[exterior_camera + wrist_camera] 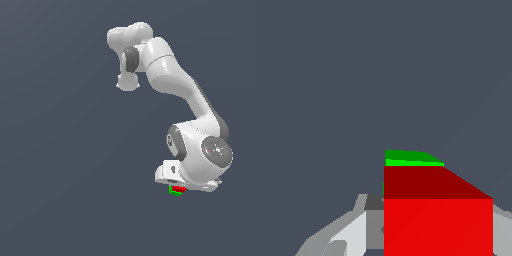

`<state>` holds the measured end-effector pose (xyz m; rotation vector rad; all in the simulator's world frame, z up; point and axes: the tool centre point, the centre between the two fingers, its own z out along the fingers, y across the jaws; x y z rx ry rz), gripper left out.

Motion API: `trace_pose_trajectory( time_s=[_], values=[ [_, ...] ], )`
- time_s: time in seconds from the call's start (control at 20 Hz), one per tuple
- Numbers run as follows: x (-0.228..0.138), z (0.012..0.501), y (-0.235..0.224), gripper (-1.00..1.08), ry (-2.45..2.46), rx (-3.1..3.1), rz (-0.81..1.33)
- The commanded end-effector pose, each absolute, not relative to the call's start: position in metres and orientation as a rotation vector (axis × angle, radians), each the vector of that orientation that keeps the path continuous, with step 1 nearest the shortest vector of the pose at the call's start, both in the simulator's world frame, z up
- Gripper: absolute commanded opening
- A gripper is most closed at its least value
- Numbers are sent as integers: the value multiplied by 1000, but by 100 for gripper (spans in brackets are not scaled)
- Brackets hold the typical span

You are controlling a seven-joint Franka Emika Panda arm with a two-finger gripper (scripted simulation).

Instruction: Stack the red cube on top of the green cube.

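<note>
The red cube (438,225) fills the space between my gripper's (436,240) fingers (353,232) in the wrist view, with a finger against each side. The gripper looks shut on it. A strip of the green cube (408,158) shows just beyond the red cube's far edge. In the exterior view the gripper (178,186) hangs under the white hand. The red cube (179,188) is right beneath it, and the green cube (174,192) peeks out directly under the red one. Whether the two cubes touch cannot be told. The fingers are mostly hidden there by the hand.
The white arm (170,75) arches from the upper middle down towards the exterior view's lower right. The ground (60,150) is a plain dark grey surface with no other objects in view.
</note>
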<state>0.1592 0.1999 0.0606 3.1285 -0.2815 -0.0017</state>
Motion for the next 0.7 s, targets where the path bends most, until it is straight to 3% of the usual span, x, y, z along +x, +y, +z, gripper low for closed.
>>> trace_pose_trajectory(
  time_s=[0.0,0.15,0.2,0.65],
  values=[
    [160,61,200,-100,-281,3129,0],
    [161,61,200,-100,-281,3129,0],
    [161,61,200,100,-281,3129,0],
    [161,61,200,100,-281,3129,0]
  ],
)
